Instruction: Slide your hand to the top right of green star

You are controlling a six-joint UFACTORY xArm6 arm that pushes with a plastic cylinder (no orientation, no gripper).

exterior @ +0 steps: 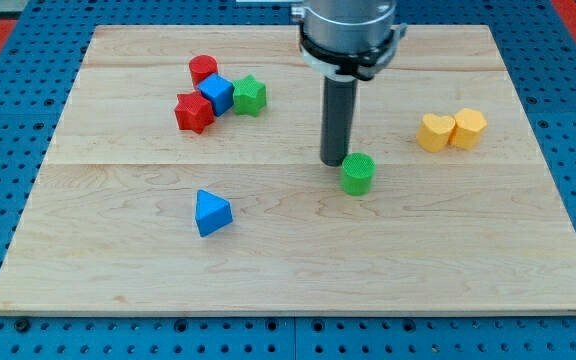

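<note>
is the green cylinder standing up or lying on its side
Upright. The green cylinder shows its round flat face on top and its ribbed wall below, resting on the board. My tip sits just to its left.

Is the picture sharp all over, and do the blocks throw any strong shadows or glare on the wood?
Camera view: sharp across the board; lighting even and soft, no glare on the wood. Only faint shadows hug the blue triangle and green cylinder. My tip sits just left of that cylinder, with the green star further to the view's upper left.
</note>
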